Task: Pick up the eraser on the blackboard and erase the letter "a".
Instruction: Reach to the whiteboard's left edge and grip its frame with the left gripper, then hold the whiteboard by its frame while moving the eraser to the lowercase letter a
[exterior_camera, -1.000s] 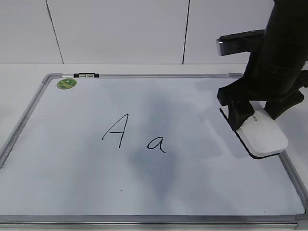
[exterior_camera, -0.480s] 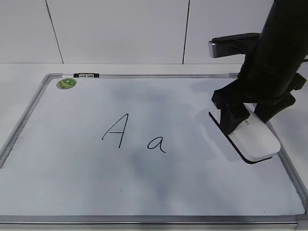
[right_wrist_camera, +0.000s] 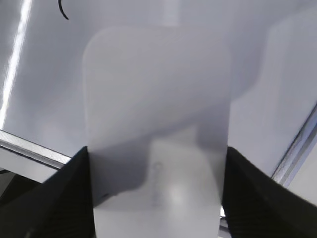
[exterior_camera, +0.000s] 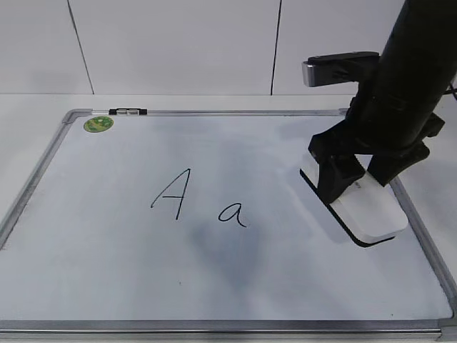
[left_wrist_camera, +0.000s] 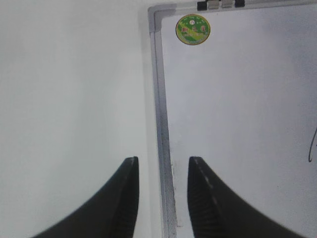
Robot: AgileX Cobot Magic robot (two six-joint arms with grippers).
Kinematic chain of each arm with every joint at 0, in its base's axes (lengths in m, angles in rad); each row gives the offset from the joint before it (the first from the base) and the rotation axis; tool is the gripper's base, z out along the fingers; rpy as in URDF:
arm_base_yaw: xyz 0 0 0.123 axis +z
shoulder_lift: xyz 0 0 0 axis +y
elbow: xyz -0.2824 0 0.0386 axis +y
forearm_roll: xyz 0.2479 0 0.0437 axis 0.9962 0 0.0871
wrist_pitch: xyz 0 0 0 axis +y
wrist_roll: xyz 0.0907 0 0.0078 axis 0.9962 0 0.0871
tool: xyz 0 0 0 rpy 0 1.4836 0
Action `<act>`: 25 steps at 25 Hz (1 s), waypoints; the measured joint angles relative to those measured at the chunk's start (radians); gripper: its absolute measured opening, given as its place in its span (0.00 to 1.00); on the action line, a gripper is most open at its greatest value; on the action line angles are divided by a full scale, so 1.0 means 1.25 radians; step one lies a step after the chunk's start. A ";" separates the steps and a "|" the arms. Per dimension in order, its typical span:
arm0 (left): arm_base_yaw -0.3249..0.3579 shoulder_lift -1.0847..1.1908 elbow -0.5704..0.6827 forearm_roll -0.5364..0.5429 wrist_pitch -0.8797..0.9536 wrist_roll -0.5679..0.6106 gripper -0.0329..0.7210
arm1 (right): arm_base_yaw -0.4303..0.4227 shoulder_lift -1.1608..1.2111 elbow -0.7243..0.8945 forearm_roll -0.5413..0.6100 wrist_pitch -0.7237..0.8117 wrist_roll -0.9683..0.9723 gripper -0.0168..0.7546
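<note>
The oblong white plastic eraser with a black felt underside [exterior_camera: 360, 207] is held clamped between the fingers of the right gripper [exterior_camera: 355, 179] and has been carried leftward from the right frame edge of the large grey-framed whiteboard [exterior_camera: 43, 168]. The small handwritten black letter "a" [exterior_camera: 233, 214] is found intact, well apart from the eraser, so erasing is judged not yet begun. The left gripper [left_wrist_camera: 161, 198] is noted spread and empty over the board's left frame.

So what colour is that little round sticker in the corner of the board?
Green with a yellowish rim, the sticker shows best in the left wrist view, on the board.
</note>
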 joint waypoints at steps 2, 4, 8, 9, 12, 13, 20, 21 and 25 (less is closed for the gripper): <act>0.000 0.046 -0.016 -0.001 0.011 0.000 0.36 | 0.000 0.011 -0.011 0.000 0.002 0.000 0.73; 0.000 0.087 -0.032 -0.001 0.025 0.000 0.36 | 0.000 0.029 -0.029 0.001 0.002 -0.001 0.73; 0.000 0.165 -0.062 -0.001 0.034 0.000 0.36 | 0.000 0.067 -0.072 0.001 0.002 -0.002 0.73; 0.000 0.184 -0.068 -0.001 0.036 0.000 0.36 | 0.000 0.076 -0.084 0.001 0.002 -0.002 0.73; 0.000 0.236 -0.085 -0.005 0.052 0.000 0.36 | 0.000 0.095 -0.112 0.006 0.002 -0.004 0.73; 0.000 0.255 -0.091 -0.007 0.060 0.000 0.36 | 0.000 0.100 -0.120 0.007 0.002 -0.004 0.73; 0.009 0.360 -0.118 -0.037 0.070 0.000 0.36 | 0.000 0.138 -0.133 0.031 0.002 -0.019 0.73; 0.016 0.374 -0.122 -0.048 0.072 0.000 0.36 | 0.000 0.141 -0.133 0.035 0.002 -0.019 0.73; 0.058 0.410 -0.123 -0.064 0.072 0.000 0.36 | 0.000 0.145 -0.133 0.039 0.002 -0.019 0.73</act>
